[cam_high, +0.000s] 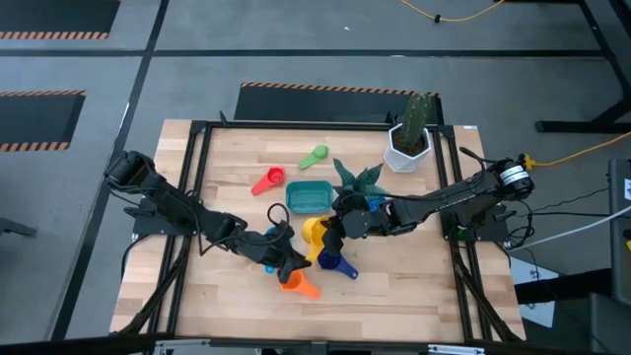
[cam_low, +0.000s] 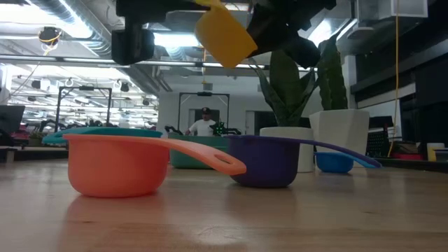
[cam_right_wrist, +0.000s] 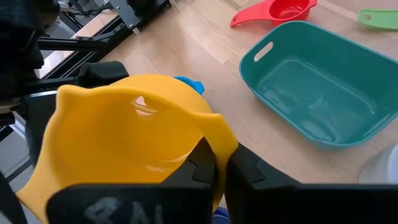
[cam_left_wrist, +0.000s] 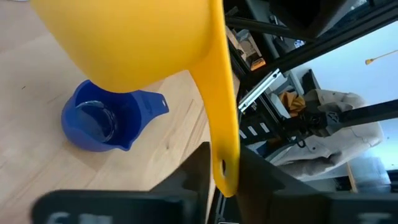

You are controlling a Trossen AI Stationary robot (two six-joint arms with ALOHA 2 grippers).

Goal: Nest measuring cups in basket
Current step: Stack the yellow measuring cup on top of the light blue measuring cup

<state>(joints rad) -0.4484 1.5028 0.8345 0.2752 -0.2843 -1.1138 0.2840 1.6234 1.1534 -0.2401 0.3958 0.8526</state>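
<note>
Your left gripper is closed on the handle of the yellow cup, which is held clear of the table. Your right gripper pinches the same cup's rim. Just beyond those fingers the basket stands empty: nothing is nested, and the orange cup and the others lie loose.

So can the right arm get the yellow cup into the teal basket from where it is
Probably yes. The right gripper holds the yellow cup off the table, the basket sits close beside it, empty, and nothing stands between them.
</note>
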